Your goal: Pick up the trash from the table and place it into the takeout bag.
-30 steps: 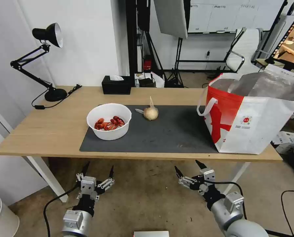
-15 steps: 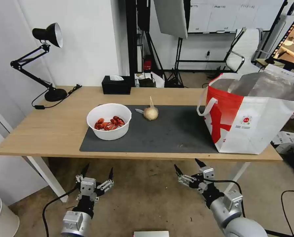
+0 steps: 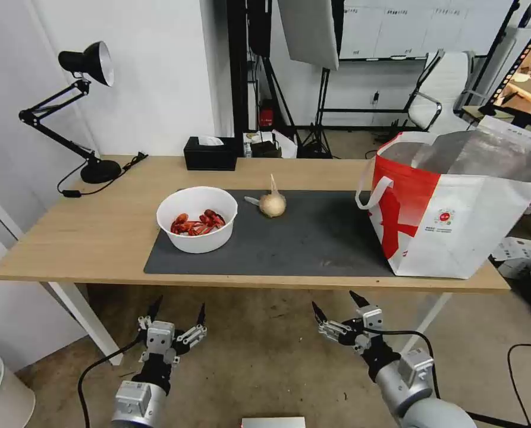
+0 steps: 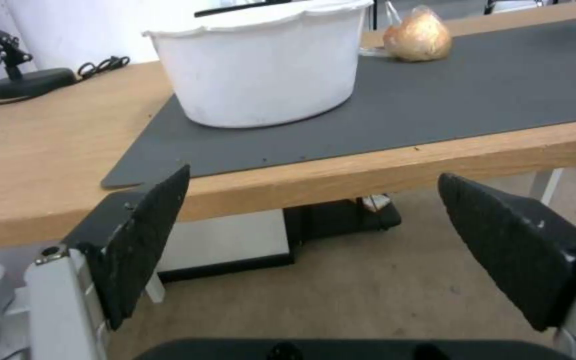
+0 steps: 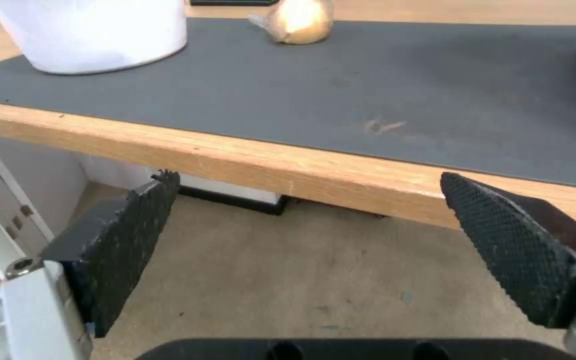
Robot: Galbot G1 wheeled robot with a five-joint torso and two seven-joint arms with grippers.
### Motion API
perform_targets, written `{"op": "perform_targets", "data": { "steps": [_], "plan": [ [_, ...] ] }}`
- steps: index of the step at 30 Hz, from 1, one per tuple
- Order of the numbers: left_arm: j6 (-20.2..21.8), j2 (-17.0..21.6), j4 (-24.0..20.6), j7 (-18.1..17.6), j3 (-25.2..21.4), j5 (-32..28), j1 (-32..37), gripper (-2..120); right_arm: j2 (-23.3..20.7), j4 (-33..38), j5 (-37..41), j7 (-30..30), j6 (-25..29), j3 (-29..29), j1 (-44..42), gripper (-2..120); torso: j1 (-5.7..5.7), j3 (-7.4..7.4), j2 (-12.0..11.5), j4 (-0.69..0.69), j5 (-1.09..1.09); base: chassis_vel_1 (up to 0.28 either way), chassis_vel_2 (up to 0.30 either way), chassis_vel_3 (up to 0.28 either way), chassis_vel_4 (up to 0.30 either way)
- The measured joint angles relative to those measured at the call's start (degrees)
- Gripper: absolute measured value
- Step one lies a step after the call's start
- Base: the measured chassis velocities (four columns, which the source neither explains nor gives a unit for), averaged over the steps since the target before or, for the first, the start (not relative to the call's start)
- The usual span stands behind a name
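Takeout bag (image 3: pixel 455 220) — small round logo, lettering unreadable.

White bowl (image 3: pixel 197 219), red shells (image 3: pixel 197 223); tan bundle (image 3: pixel 272 204); dark grey mat (image 3: pixel 301 238); red-and-white bag (image 3: pixel 449 208), silver lining.

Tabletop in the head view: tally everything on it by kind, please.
Trash pieces: 2, white round bowl of red crayfish shells, tan onion-shaped twisted bundle
Bags: 1, red-and-white takeout bag
Tissue boxes: 1, black
Lamps: 1, black desk lamp
Mats: 1, dark grey
Total: 6
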Motion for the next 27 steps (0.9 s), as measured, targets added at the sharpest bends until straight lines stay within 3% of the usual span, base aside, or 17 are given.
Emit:
{"op": "perform_targets", "data": {
  "steps": [11, 17, 20, 23, 26, 27],
  "plan": [
    [0.1, 0.2, 0.4, -0.2, 0.2, 0.0, -0.4, 100, -0.8, 0.1, 1.9, -0.2, -0.2, -1.0, 2.9, 100, 0.00, 0.00, 0.0, -0.01, 0.00, 0.000, 0.000, 0.000, 0.000],
    [0.6, 1.0, 0.9, -0.5, 1.5, -0.1, -2.1, 100, -3.6, -6.3, 12.5, -2.2, 1.4, -5.7, 20.0, 100, 0.01, 0.01, 0.0, 0.04, 0.03, 0.000, 0.000, 0.000, 0.000],
    [1.2, 2.5, 1.9, -0.5, 3.2, -0.8, -4.5, 100, -4.0, -8.7, 15.6, -2.1, 1.4, -6.3, 26.5, 100, 0.01, 0.01, 0.0, -0.02, -0.01, 0.000, 0.000, 0.000, 0.000],
    [1.4, 3.3, 2.5, -0.5, 3.8, -1.2, -5.5, 100, -4.2, -11.2, 18.3, -1.1, 0.1, -7.3, 33.1, 100, 0.02, 0.01, 0.0, -0.03, -0.02, 0.000, 0.000, 0.000, 0.000],
    [1.4, 3.4, 2.6, -0.4, 3.6, -1.4, -5.1, 100, -3.3, -18.2, 21.4, 0.3, -3.5, -13.1, 45.0, 100, 0.01, 0.02, 0.0, 0.01, -0.01, 0.000, 0.000, 0.000, 0.000],
    [1.4, 3.4, 2.6, -0.4, 3.6, -1.4, -5.1, 100, -3.3, -18.2, 21.4, 0.3, -3.5, -13.1, 45.0, 100, 0.01, 0.02, 0.0, 0.01, -0.01, 0.000, 0.000, 0.000, 0.000]
  ]
}}
